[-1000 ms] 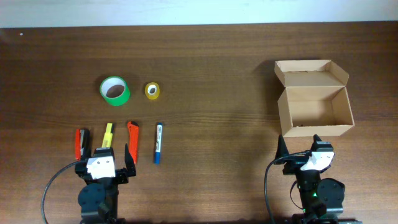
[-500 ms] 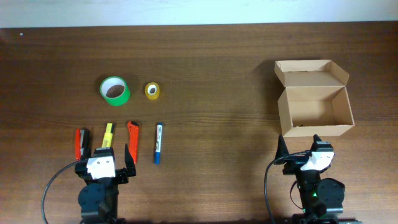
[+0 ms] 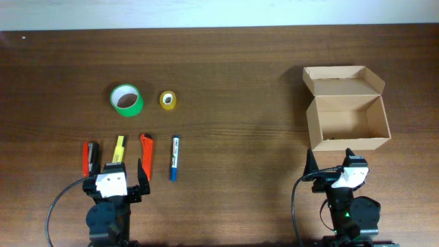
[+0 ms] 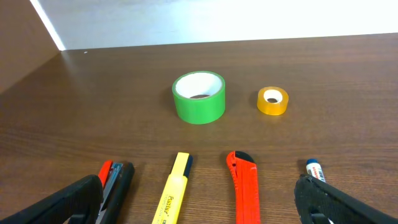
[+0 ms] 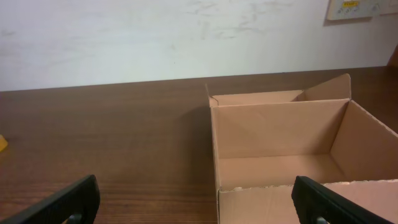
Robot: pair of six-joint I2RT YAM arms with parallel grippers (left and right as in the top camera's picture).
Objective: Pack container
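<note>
The container (image 3: 348,122) is an open tan cardboard box at the right, flap lid folded back; its inside looks empty, also in the right wrist view (image 5: 280,155). At the left lie a green tape roll (image 3: 127,100), a small yellow tape roll (image 3: 168,100), a red-and-black tool (image 3: 89,158), a yellow highlighter (image 3: 118,148), an orange cutter (image 3: 146,154) and a blue marker (image 3: 175,157). My left gripper (image 3: 115,177) is open and empty just in front of these items (image 4: 199,205). My right gripper (image 3: 335,165) is open and empty just in front of the box (image 5: 196,202).
The dark wooden table (image 3: 233,82) ends at a white wall along the far edge. The stretch between the items on the left and the box on the right holds nothing.
</note>
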